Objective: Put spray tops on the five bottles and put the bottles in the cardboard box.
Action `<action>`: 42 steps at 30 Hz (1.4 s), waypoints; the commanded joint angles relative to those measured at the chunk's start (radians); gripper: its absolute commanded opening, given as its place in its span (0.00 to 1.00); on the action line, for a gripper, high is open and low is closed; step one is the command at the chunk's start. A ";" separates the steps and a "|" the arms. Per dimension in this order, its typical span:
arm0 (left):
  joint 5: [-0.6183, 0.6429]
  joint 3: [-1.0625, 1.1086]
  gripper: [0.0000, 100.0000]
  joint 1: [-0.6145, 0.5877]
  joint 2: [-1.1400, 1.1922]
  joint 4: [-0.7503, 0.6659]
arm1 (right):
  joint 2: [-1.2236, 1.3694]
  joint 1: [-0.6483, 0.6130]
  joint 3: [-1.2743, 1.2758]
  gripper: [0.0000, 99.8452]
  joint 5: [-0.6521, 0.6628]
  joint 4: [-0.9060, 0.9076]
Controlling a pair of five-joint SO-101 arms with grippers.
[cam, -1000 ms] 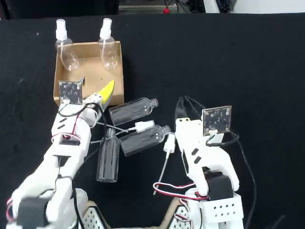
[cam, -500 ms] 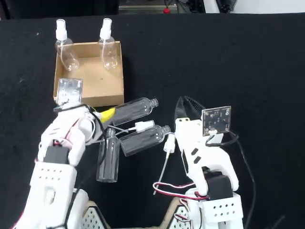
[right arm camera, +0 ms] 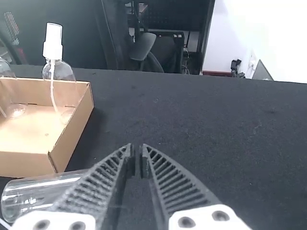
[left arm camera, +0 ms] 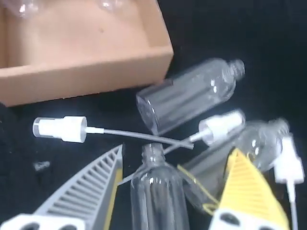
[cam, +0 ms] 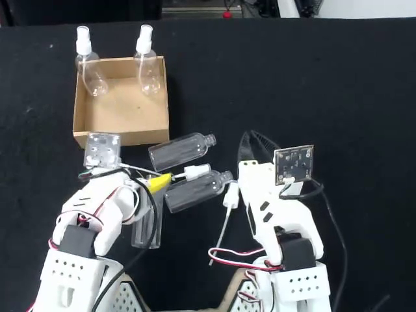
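Observation:
Two clear bottles with white spray tops (cam: 91, 65) (cam: 146, 65) stand at the far side of the cardboard box (cam: 120, 133). Three topless clear bottles lie in front of the box: one nearest it (cam: 182, 151), one beside it (cam: 195, 190), one (left arm camera: 156, 196) between the jaws of my open left gripper (left arm camera: 176, 152), near the bottle's neck. Loose spray tops lie among them (left arm camera: 60, 129) (left arm camera: 220, 127) (cam: 231, 195). My right gripper (right arm camera: 135, 154) is shut and empty, held above the table facing the empty cloth to the right of the box.
The table is covered in black cloth, with free room to the right of the box and the arms. The thin dip tubes of the loose spray tops (cam: 221, 237) cross the space between the lying bottles.
My left arm has pulled back from the box's front edge toward the near side, now over the lying bottles. The right arm has stayed still.

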 commanded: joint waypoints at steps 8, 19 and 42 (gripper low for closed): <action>0.101 -0.111 0.33 -0.058 0.235 -0.014 | -0.012 -0.014 -0.008 0.03 0.009 -0.029; 0.101 -0.314 0.33 -0.076 0.618 0.103 | -0.012 -0.012 -0.008 0.03 0.009 -0.029; 0.106 -0.371 0.33 -0.085 0.936 0.025 | -0.012 -0.011 -0.008 0.03 0.009 -0.029</action>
